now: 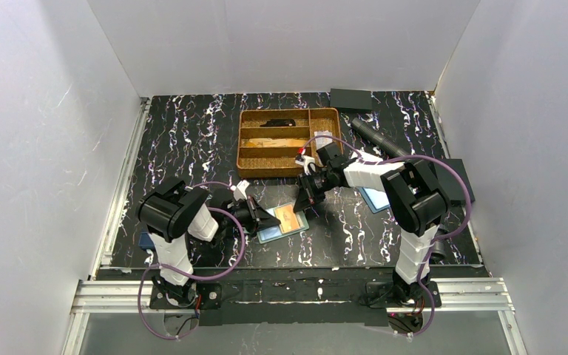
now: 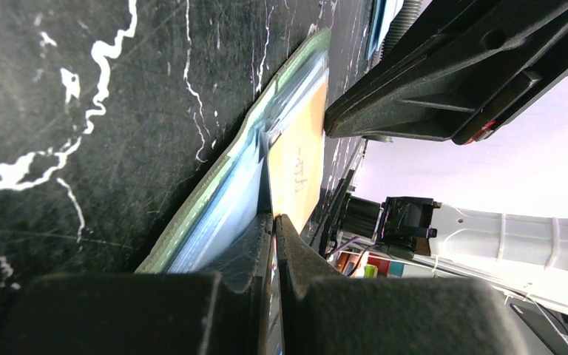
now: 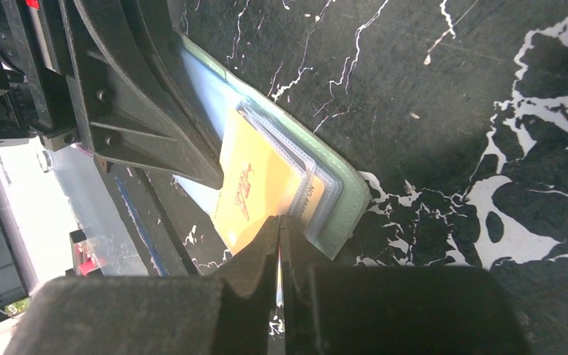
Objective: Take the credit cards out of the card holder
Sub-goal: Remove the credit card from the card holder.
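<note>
Card holder [image 3: 351,203] lies flat on the table [image 1: 192,133], just on the near side of the wooden tray [image 1: 240,144], toward the arm bases. An orange-gold card [image 3: 255,177] seems to stand partly out of its clear pocket.

We judge the card light, stiff and slick, so it should slide out cleanly if drawn flat along the pocket. The holder looks soft and light too, and would likely drag along unless pinned. The best hold is the card's free edge. That is where our right gripper [image 3: 279,222] sits, fingers closed on that edge with little more than the card's thickness between them.

Our left gripper [image 2: 275,217] is fully closed, its tips bearing on the holder's clear pocket. Whether it pinches the flap we cannot tell.

Red print runs across the card but is too blurred to read. On a paler card beneath it we make out only "NO". We cannot pick out a dark blue card.
</note>
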`<action>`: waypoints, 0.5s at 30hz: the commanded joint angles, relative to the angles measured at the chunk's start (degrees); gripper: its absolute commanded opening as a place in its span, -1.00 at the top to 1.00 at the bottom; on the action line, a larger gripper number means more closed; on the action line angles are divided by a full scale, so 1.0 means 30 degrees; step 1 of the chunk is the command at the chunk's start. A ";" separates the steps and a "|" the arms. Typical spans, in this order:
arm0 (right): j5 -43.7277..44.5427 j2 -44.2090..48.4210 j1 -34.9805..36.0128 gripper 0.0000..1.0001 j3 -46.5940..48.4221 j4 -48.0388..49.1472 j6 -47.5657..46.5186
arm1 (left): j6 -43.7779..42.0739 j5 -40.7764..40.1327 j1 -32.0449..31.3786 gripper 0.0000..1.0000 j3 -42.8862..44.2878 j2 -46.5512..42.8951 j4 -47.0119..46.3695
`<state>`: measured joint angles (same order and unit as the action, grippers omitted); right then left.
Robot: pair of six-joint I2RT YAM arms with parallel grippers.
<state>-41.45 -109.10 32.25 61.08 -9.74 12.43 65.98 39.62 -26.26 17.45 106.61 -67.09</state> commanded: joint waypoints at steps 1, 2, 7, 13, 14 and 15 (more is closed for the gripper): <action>0.3614 -0.0858 0.0349 0.81 -0.0269 -0.1170 -0.1623 | -0.0530 0.0005 0.0161 1.00 -0.0622 -0.0182 0.0875; 0.3668 -0.0828 0.0379 0.81 -0.0263 -0.1220 -0.1670 | -0.0533 0.0007 0.0194 1.00 -0.0653 -0.0190 0.0836; 0.3710 -0.0738 0.0394 0.81 -0.0303 -0.1182 -0.1765 | -0.0535 -0.0047 0.0250 1.00 -0.0864 -0.0375 0.0742; 0.3765 -0.0707 0.0440 0.81 -0.0277 -0.1237 -0.1825 | -0.0573 0.0034 0.0396 1.00 -0.1005 -0.0344 0.0627; 0.3794 -0.0673 0.0441 0.81 -0.0268 -0.1237 -0.1820 | -0.0575 0.0048 0.0396 1.00 -0.1012 -0.0349 0.0603; 0.3819 -0.0655 0.0441 0.81 -0.0296 -0.1244 -0.1830 | -0.0576 0.0064 0.0425 1.00 -0.1038 -0.0350 0.0597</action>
<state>-40.84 -109.06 32.75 61.43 -10.20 11.53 66.11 39.72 -25.54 15.92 106.28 -68.55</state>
